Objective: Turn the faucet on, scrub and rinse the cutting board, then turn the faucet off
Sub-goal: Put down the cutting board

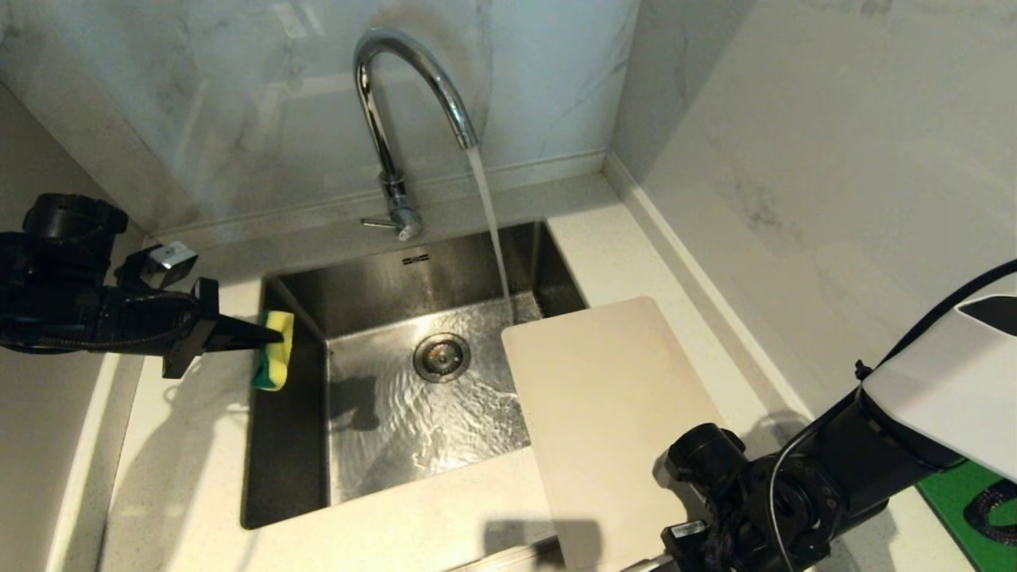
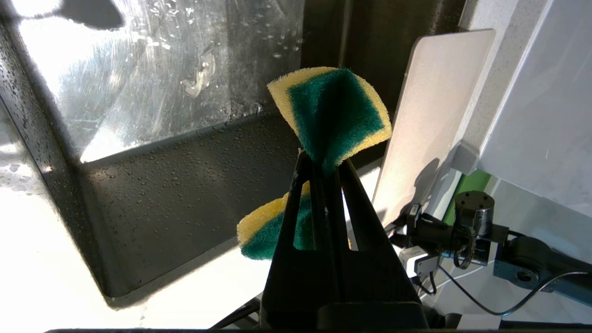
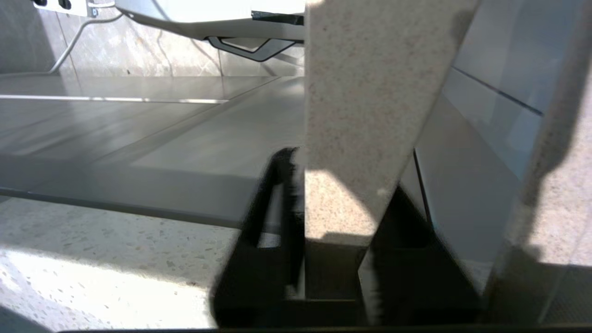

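The chrome faucet [image 1: 380, 111] runs, and its stream [image 1: 491, 222] falls into the steel sink [image 1: 373, 282] just behind the cutting board's far corner. The cream cutting board [image 1: 604, 397] lies on the counter right of the sink, its left edge overhanging the basin. My right gripper [image 3: 342, 175] is at the board's near edge. The board [image 3: 370, 92] stands between its fingers, with thin gaps on both sides. My left gripper [image 1: 274, 338] hovers over the sink's left rim, shut on a yellow-and-green sponge [image 1: 275, 353] that bulges past the tips [image 2: 337, 106].
The faucet's thin lever [image 1: 380, 224] sticks out to the left at its base. Marble walls close in behind and on the right. A bright green board [image 1: 965, 508] lies on the counter at the near right, under my right arm. The drain [image 1: 442, 357] sits mid-basin.
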Controlling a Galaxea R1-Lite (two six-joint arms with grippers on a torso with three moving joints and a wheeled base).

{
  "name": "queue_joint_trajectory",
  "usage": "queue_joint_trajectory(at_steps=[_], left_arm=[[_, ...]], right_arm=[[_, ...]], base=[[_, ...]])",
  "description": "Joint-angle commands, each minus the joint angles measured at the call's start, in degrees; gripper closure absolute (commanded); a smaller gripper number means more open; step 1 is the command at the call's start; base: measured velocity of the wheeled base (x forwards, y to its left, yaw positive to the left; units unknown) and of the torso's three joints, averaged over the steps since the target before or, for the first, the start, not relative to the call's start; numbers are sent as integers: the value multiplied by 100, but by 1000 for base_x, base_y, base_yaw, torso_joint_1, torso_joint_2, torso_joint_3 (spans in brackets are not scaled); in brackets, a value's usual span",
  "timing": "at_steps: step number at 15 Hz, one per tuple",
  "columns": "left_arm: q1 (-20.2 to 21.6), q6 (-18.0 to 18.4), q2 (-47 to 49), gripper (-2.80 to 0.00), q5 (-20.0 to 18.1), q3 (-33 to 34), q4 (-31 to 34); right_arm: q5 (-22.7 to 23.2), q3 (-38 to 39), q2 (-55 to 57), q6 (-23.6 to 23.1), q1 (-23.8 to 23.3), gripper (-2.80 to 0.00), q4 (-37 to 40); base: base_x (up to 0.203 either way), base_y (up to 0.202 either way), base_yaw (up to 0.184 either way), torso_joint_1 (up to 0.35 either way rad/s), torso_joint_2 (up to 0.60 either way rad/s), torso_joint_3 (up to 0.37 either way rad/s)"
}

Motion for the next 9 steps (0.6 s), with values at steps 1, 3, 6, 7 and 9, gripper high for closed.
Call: queue_joint_trajectory(at_steps=[1,3,6,7,9], left_arm=[[6,-17,-2,0,-20,-1,10],[7,-20,-8,0,-21,-1,10],[-4,-19,-19,0,-23,-1,10],[-16,-25,-25,0,-20,-1,10],[-34,-25,-48,0,-22,-1,10]], right_arm=[[7,-8,3,-54,10,-280,4],[13,19,-18,-54,10,-280,4],[16,26,-132,-46,54,-280,4],[18,45,-213,-45,82,-280,5],[30,118,-473,-37,159,-280,16]], base=[[0,0,0,0,0,0],[0,0,0,0,0,0],[0,0,0,0,0,0],[0,0,0,0,0,0],[0,0,0,0,0,0]])
